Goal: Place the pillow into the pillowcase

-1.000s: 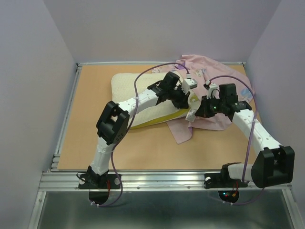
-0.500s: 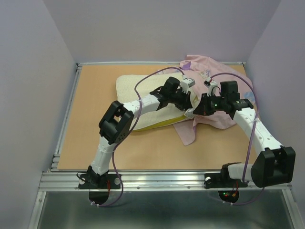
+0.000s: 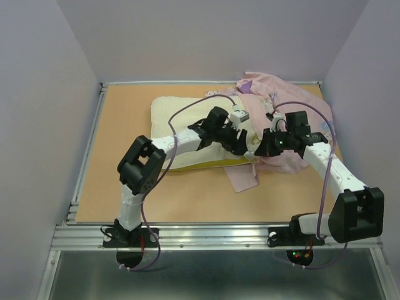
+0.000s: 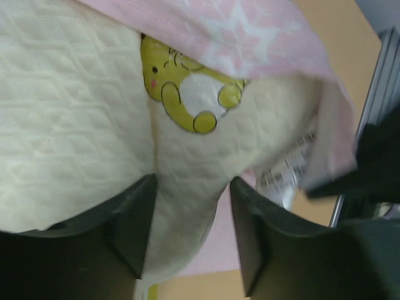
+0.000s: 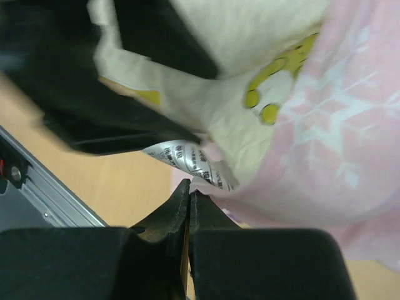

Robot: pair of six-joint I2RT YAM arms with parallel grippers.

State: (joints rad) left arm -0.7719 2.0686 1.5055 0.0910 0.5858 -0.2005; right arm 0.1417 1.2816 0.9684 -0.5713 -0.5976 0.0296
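The cream-white pillow [image 3: 178,122] lies mid-table, its right end under the pale pink pillowcase [image 3: 284,103]. In the left wrist view the pillow [image 4: 75,125] shows a yellow logo [image 4: 187,94], and the pillowcase [image 4: 250,37] hem covers its top. My left gripper [image 3: 242,144] is open, and a pillow corner hangs loose between its fingers [image 4: 134,231]. My right gripper [image 3: 255,154] is shut on the pillowcase [image 5: 331,144] edge, next to a white care label [image 5: 187,161]. A pink flap [image 3: 244,178] trails toward the front.
The orange table [image 3: 125,187] is bounded by a metal rail [image 3: 219,234] at the front and another on the left [image 3: 87,156]. Lilac walls stand close on three sides. The forearms come in from either side, gripper tips nearly touching.
My left gripper has opened and let go of the pillow corner. The pillow's right end has hardly moved under the pillowcase. My right gripper keeps its grip.
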